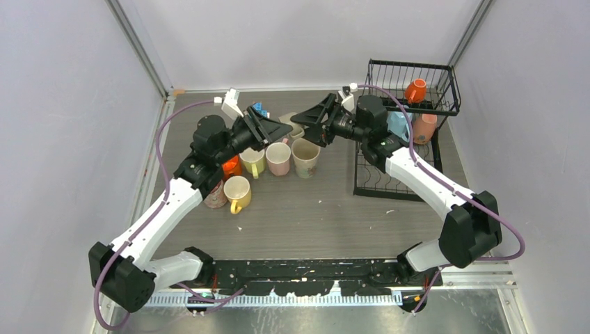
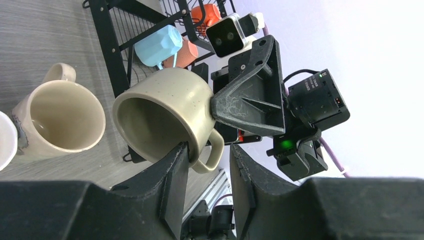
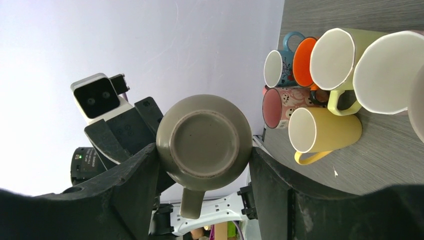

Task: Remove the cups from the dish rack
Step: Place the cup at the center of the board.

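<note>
- Beige mug hangs on its side above the desk, between both arms and left of the dish rack.
- Right pincer clamps its body, with the base facing that wrist camera.
- Left pincer is partly open, its fingers straddling the handle; one finger touches the rim.
- The rack's upper basket holds an orange cup; below it sit a light blue cup and a salmon cup.
- Several cups stand grouped on the desk, among them a cream mug and a yellow mug.
</note>
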`<action>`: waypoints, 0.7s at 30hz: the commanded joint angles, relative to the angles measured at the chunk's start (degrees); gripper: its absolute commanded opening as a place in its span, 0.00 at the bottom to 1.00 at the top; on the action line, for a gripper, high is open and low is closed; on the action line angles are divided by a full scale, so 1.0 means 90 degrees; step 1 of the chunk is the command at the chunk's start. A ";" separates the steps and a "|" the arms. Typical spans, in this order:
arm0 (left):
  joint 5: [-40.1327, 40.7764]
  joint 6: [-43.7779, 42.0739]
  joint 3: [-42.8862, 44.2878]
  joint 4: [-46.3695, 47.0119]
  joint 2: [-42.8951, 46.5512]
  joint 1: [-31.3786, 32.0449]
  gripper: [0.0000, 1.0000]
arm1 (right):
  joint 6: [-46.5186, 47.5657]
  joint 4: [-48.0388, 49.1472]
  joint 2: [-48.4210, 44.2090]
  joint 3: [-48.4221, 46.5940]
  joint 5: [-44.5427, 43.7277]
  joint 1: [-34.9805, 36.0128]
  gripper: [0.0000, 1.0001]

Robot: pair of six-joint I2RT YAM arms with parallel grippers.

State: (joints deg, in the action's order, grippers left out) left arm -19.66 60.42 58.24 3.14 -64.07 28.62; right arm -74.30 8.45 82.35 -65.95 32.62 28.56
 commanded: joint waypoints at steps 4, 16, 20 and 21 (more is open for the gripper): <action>-0.0166 0.0115 -0.0014 0.0681 -0.0084 -0.0036 0.34 | -0.0319 0.0759 -0.0362 -0.0009 0.0249 0.0074 0.34; -0.0242 0.0236 -0.0078 0.0926 -0.0197 -0.0036 0.13 | -0.0462 0.0951 -0.0360 0.0082 0.0262 0.0115 0.34; -0.0201 0.0244 -0.0087 0.0895 -0.0169 -0.0036 0.00 | -0.0465 0.0961 -0.0378 0.0110 0.0252 0.0118 0.34; -0.0186 0.0236 -0.0086 0.0892 -0.0158 -0.0036 0.00 | -0.0455 0.0963 -0.0385 0.0125 0.0245 0.0117 0.35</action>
State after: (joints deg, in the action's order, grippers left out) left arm -21.04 63.00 57.65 8.34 -66.02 28.47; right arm -78.89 12.53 82.11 -64.69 33.82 29.15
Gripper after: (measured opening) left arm 0.044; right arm 0.666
